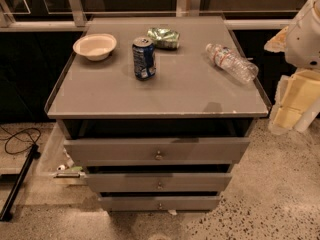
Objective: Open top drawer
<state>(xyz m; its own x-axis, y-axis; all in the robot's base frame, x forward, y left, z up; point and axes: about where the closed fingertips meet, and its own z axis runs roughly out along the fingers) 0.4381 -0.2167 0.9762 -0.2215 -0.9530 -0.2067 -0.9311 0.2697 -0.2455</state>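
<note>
At the right edge of view, beside the right rim of the desk and clear of it: the cream-and-white tool (291, 104), partly cut off by the frame. Released or clenched: cannot tell.

Directly under the flat top of the grey three-drawer desk (150, 101), uppermost in the stack: the wide grey matte top drawer (115, 151), with a small round metal knob (158, 155) at the middle of its front. From the tool, down and to the left, well apart. Long axis of the front running left to right across the view. Pull direction, by judgement, straight toward the camera, so first a reach across and down to the knob. Only one arm, so no choice of side. Dark gap above the front; tray contents hidden.

On the desk top:
- A shallow white bowl (95, 46) at back left, apparently empty.
- An upright blue drinks can (144, 58) near the middle.
- A crumpled green foil bag (164, 37) just behind the can.
- A clear plastic bottle (231, 62) lying on its side toward the right rim.

Beneath the top drawer: two narrower grey drawers (125, 182), each with its own knob.
</note>
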